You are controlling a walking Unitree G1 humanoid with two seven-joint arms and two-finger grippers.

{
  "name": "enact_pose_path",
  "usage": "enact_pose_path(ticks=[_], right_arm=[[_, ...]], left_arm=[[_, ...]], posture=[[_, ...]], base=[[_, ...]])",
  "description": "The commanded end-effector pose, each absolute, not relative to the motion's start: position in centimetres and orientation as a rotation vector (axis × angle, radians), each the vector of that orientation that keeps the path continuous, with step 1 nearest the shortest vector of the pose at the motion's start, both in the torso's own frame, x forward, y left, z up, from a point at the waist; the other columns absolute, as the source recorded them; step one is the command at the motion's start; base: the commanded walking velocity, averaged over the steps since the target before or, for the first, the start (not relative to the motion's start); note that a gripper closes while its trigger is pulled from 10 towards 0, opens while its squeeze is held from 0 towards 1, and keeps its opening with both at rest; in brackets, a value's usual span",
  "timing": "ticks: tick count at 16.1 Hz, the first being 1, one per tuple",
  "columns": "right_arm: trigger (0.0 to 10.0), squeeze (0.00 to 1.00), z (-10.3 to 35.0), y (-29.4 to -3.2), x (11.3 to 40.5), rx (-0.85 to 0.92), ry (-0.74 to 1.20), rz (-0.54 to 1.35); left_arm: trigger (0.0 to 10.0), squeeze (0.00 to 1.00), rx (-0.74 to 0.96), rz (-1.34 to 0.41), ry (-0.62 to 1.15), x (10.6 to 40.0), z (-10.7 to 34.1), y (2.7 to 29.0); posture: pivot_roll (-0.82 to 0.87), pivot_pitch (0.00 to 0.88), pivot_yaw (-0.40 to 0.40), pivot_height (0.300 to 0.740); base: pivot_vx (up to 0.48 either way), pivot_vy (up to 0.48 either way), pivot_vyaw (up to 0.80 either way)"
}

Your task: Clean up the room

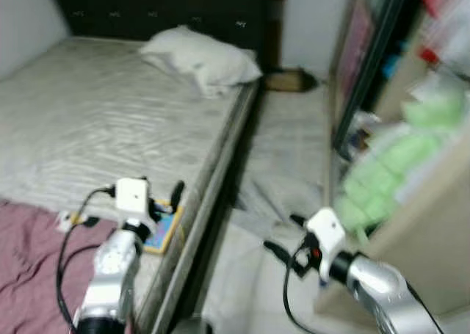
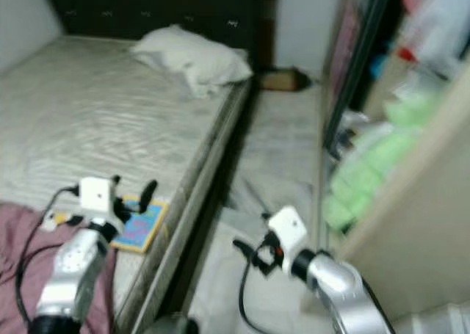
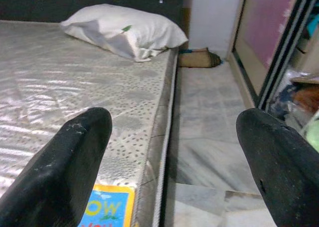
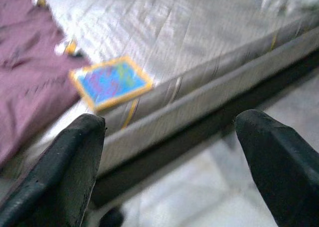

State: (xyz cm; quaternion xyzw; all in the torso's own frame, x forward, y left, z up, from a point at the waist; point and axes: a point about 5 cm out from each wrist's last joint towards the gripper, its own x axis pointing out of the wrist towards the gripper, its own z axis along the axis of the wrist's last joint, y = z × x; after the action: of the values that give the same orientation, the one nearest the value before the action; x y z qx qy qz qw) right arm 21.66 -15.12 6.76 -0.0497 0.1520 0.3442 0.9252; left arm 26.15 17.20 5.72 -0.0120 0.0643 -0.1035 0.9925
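The left end effector partly hides the book beneath it. Beside the right end effector, the wardrobe's green bundles blur beyond telling.

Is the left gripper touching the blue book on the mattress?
Apart. In the left wrist view, the left finger hangs above the book, the right one above the floor.

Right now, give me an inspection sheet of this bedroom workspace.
Surface: bare mattress, floor alongside.
Job's things: blue book at the mattress edge; maroon cloth beside it.
Clutter: pillow at the headboard; small bits by the cloth; brown thing on the floor.
Grippers: left gripper open over the book; right gripper open above the floor.
Cables: black cables on both arms.
Surroundings: wardrobe with green stuff.
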Motion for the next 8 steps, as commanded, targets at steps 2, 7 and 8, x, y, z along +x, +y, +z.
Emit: enact_pose_path(ticks=[2,7,8], right_arm=[[10.0,0.0,9.4,-14.1,23.9,-0.093,0.157,0.638],[10.0,0.0,10.9,-13.8,25.6,-0.03,0.044,0.454],[10.0,0.0,10.9,-13.7,25.9,-0.018,0.036,0.417]], left_arm=[[10.0,0.0,-0.004,-0.196,0.121,26.5,6.1,17.9],[10.0,0.0,0.019,-0.17,0.133,26.4,6.0,18.3],[10.0,0.0,0.039,-0.153,0.143,26.3,5.7,18.6]], posture=[[-0.08,0.0,0.027,0.74],[-0.07,0.0,0.025,0.74],[-0.06,0.0,0.025,0.74]], base=[[0.0,0.0,0.8],[0.0,0.0,0.8],[0.0,0.0,0.8]])
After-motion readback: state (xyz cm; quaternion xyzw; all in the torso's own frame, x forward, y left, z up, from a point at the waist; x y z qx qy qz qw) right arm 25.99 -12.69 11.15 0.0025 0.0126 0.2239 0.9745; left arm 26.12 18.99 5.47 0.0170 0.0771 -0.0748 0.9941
